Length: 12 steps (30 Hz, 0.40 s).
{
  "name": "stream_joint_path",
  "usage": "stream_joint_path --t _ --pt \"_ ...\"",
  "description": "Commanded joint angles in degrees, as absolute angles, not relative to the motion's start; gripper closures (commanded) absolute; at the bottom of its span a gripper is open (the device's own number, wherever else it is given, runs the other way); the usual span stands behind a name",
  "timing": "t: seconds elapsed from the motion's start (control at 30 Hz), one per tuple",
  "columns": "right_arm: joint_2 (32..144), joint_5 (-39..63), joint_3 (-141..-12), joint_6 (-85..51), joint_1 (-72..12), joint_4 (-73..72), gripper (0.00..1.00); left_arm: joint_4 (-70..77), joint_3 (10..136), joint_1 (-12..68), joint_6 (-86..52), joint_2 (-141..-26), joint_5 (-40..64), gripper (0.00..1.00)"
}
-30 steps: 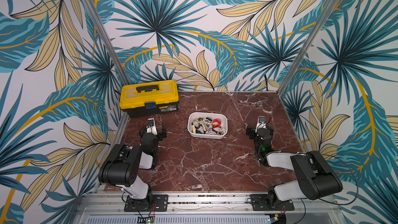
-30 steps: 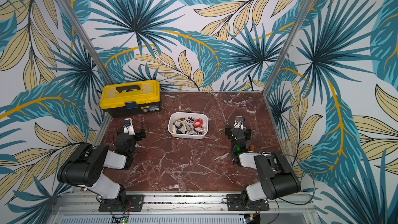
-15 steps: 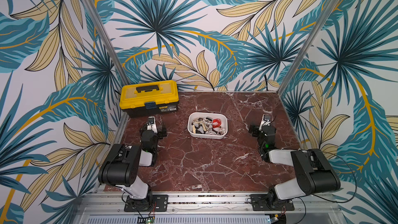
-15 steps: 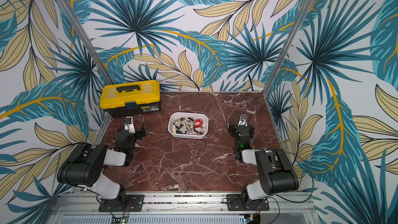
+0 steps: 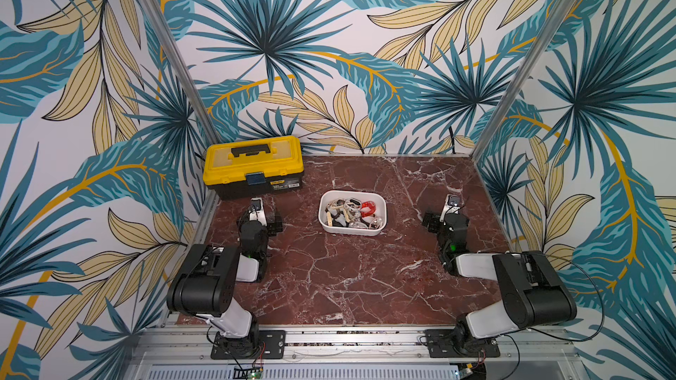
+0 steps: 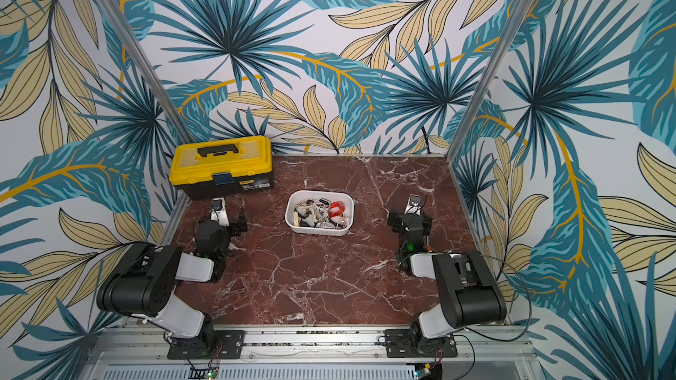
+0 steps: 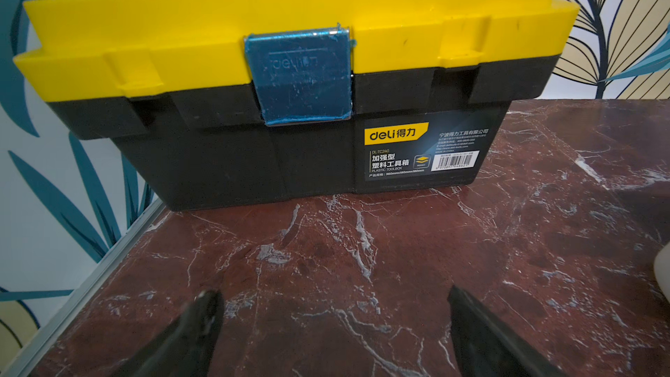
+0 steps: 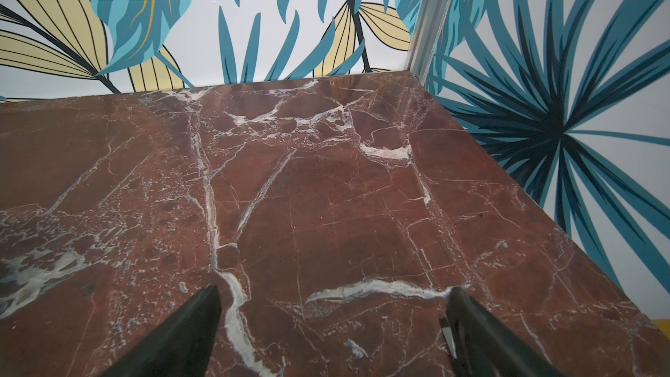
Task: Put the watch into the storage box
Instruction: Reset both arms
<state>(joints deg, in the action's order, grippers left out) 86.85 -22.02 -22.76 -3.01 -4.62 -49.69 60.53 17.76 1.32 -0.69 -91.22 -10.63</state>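
Right, the yellow-lidded black toolbox (image 7: 290, 67) fills the left wrist view, and the label reads "deli", "DL-TC240", "PLASTIC TOOLBOX", with Chinese lines and a barcode beside it. The blue latch (image 7: 302, 74) carries a faint embossed "deli" too.

The left gripper (image 7: 331, 295) hangs low over the red marble table (image 5: 347, 286), jaws spread wide, nothing between them, toolbox near ahead. The right gripper (image 8: 335, 291) is just as wide and empty, facing bare marble and the back corner.

Between the two arms, well apart from both, sits the storage box (image 5: 351, 231): a shallow white tub with rounded corners. Inside it lies a tangle of watches (image 5: 347, 210), cream and white straps, dark pieces, one red band (image 5: 368, 208). Too small to read any dial.
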Motion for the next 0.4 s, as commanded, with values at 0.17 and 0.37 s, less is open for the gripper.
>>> stream_joint_path --t 0.17,0.37 --pt "86.3 -22.6 -22.4 -3.7 -4.5 -50.9 0.0 59.5 19.9 0.6 -1.3 -90.3 -11.6 0.0" --pt "86.2 -22.6 -22.3 -3.8 -4.5 -51.0 0.0 59.4 19.9 0.6 -1.5 -90.3 -12.1 0.0"
